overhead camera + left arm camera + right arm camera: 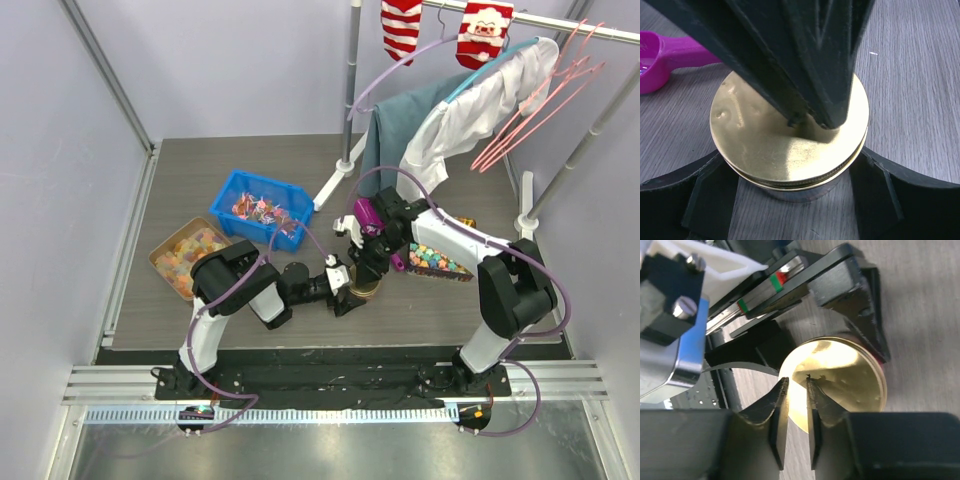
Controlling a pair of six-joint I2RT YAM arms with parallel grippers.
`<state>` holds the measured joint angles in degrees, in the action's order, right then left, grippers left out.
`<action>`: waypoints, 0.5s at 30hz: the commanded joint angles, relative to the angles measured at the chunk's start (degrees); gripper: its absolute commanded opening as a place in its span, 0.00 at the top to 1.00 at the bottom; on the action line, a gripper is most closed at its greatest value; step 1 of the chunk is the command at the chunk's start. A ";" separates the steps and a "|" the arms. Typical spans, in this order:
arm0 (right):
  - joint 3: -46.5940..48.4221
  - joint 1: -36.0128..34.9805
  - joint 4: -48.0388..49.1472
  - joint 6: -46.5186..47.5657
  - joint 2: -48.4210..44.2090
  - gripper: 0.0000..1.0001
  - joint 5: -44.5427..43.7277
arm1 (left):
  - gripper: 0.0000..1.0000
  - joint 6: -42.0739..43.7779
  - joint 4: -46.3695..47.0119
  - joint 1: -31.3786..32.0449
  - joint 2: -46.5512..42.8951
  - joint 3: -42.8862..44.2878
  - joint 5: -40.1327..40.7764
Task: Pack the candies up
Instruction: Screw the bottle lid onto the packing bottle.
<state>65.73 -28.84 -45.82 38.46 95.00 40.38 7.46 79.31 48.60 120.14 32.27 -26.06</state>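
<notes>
The candies [262,209], small red and pink wrapped sweets, lie in a blue bin [232,193] at the back left. A jar with a gold lid [760,145] stands on the table at centre [364,289]. My left gripper [792,200] is shut on the jar body, one finger on each side below the lid. My right gripper [796,382] hangs over the lid [850,375], its tips touching the top. Its jaws stand a narrow slit apart with nothing between them. The jar's contents are hidden.
A magenta scoop [660,57] lies beside the jar. A tray of pastel sweets [437,260] is to the right and a tan tray of orange-yellow gummies [186,255] to the left. A clothes rack with shirts and hangers [470,100] stands at the back.
</notes>
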 commanded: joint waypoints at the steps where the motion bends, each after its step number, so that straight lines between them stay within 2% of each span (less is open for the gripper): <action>1: 2.81 -0.17 2.05 1.62 0.97 0.72 -5.05 | 0.18 3.08 7.44 -0.35 1.33 -0.10 1.81; 9: 9.05 0.45 2.14 3.03 5.71 0.67 -5.22 | 0.18 3.17 7.44 -0.35 1.33 -0.10 1.81; 15: 9.32 1.24 1.88 3.99 7.30 0.66 -4.52 | 0.18 3.17 7.35 -0.26 1.42 -0.02 1.89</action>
<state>73.95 -28.40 -44.16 40.62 101.06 36.40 7.77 79.42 48.62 120.16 32.34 -26.02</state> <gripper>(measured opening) 0.336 0.829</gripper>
